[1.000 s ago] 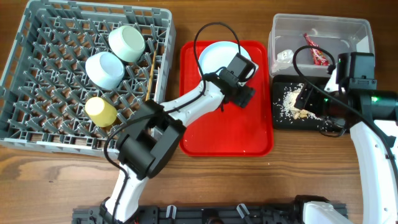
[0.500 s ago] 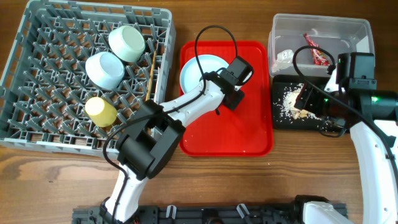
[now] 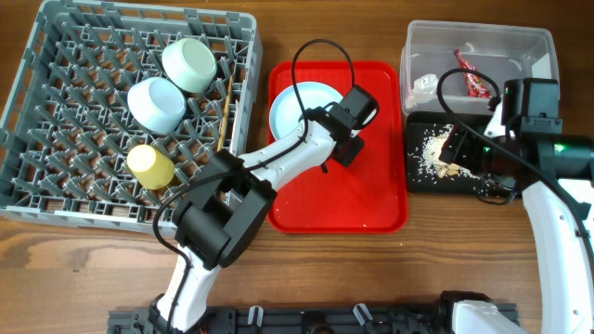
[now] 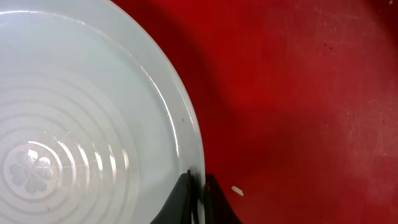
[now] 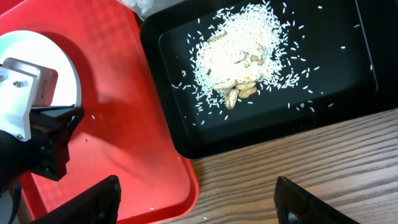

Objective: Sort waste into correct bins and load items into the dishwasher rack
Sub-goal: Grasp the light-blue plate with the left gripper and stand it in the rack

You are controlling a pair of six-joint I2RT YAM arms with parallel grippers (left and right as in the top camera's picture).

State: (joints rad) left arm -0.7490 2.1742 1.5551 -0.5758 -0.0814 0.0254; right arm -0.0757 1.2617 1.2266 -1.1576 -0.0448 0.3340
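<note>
Loading the round pale blue-white plate (image 3: 292, 107): our left claw (image 4: 198, 186) clenches its rim on the red serving tray (image 3: 371, 195), frame centre; next we should carry it into the grey pegged rack (image 3: 65, 176), upper left.

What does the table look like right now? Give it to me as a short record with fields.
left gripper: shut on the rim of the plate, over the red tray
right gripper: open, holding nothing
dishwasher rack: mint bowl, paler bowl, yellow cup, chopsticks
clear tub: red wrapper, white tissue
black tray: rice crumbs with beige bits
</note>
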